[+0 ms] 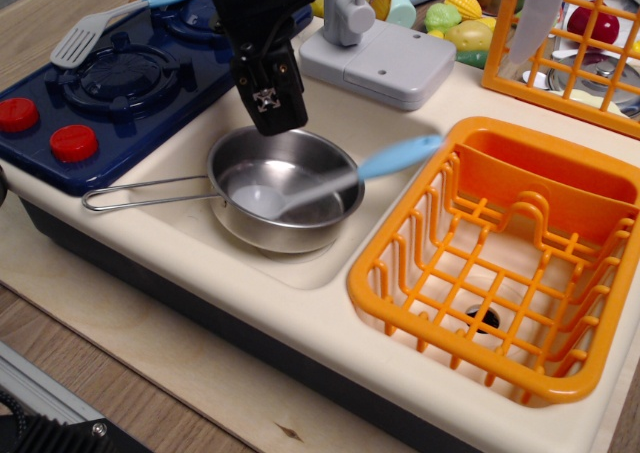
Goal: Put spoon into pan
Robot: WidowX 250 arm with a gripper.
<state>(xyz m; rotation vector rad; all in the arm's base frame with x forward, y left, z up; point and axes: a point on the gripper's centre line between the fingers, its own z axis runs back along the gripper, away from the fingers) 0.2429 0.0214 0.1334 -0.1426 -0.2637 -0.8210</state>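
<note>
The spoon point(330, 181) lies in the pan point(290, 235). Its grey bowl rests on the pan's floor at the left, and its light blue handle sticks out over the right rim towards the orange rack. The shiny steel pan stands in the cream sink point(395, 123), with its wire handle pointing left. My black gripper point(268, 123) hangs just above the pan's far rim, apart from the spoon and holding nothing. Its fingers look slightly parted.
A dark blue toy stove point(120, 83) with red knobs is at the left, with a grey slotted spatula point(90, 28) on it. A grey faucet block point(375, 58) stands behind the sink. An orange dish rack point(500, 263) is at the right, and toy food and another orange rack are at the back right.
</note>
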